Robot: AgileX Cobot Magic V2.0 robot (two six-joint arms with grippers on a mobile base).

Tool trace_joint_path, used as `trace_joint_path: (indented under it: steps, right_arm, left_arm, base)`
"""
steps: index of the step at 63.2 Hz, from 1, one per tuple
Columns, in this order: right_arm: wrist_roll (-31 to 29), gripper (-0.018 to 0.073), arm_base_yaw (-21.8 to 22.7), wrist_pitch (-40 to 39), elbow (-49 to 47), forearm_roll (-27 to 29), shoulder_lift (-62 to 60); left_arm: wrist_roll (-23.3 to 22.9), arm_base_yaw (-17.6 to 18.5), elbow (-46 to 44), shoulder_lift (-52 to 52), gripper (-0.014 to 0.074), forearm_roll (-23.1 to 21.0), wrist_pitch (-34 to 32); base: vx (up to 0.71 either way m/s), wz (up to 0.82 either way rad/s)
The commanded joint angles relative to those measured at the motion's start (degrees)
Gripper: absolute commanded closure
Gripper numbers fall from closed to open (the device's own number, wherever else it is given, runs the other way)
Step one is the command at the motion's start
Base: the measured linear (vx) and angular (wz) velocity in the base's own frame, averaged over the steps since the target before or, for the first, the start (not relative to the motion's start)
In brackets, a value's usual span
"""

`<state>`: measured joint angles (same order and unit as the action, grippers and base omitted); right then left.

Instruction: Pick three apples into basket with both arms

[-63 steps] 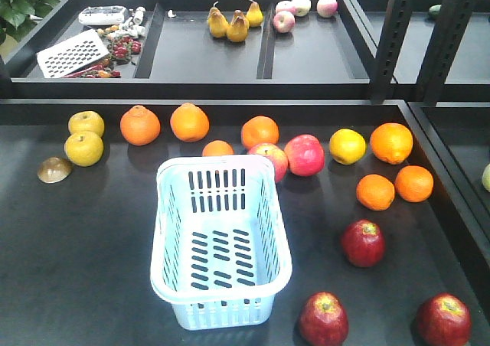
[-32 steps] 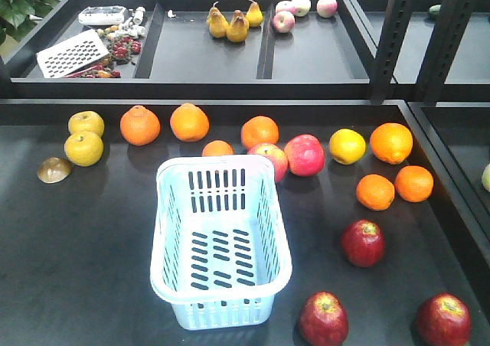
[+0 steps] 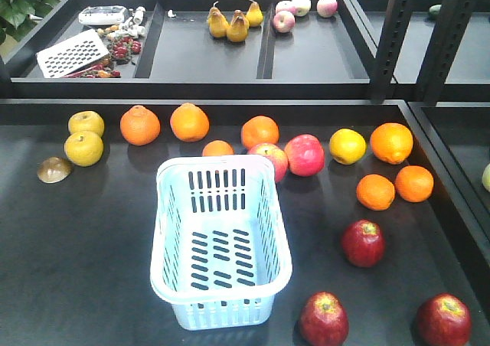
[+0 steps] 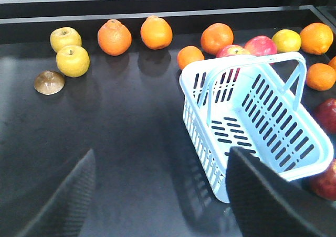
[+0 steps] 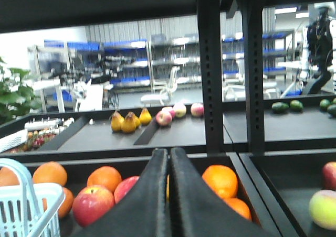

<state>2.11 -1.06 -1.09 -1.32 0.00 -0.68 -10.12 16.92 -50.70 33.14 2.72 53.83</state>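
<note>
Left gripper — fingers spread wide, holding nothing, above the dark tabletop at the basket's left side. Basket — empty, mid-table. Dark apples, all on the table to its right: one by the near corner, one further back, one far right. Right gripper — fingers pressed together, empty, and should part them before descending squarely over the nearest apple.
</note>
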Motion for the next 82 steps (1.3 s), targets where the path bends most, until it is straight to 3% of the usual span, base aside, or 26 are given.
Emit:
trace_joint_path:
  steps: [1,32,41,60,71,82]
  right_arm:
    - [-0.21,0.0568,0.43,3.10,-6.58,0.00,1.66]
    - [-0.60,0.0568,0.43,43.96,-37.78,0.00,35.06]
    - [-0.60,0.0568,0.43,48.19,-41.83,0.00,41.61]
    - [-0.64,0.0552,0.43,47.86,-41.71,0.00,45.19]
    - [-0.64,0.0412,0.43,49.03,-41.71,0.00,45.64]
    - [-0.64,0.0110,0.43,50.68,-41.71,0.00,45.64]
  left_arm:
    - [-0.42,-0.13,-1.15,0.34,0.0094,0.00,-3.52]
    - [-0.42,-0.13,-1.15,0.34,0.0094,0.00,-3.52]
    - [-0.42,-0.13,-1.15,0.34,0.0094,0.00,-3.52]
    - [-0.42,-0.13,-1.15,0.34,0.0094,0.00,-3.52]
    - [-0.42,-0.13,-1.15,0.34,0.0094,0.00,-3.52]
    - [-0.42,-0.13,-1.15,0.34,0.0094,0.00,-3.52]
  base:
    - [0.00,0.00]
    - [0.00,0.00]
    - [0.00,0.00]
    - [0.00,0.00]
    - [0.00,0.00]
    - [0.00,0.00]
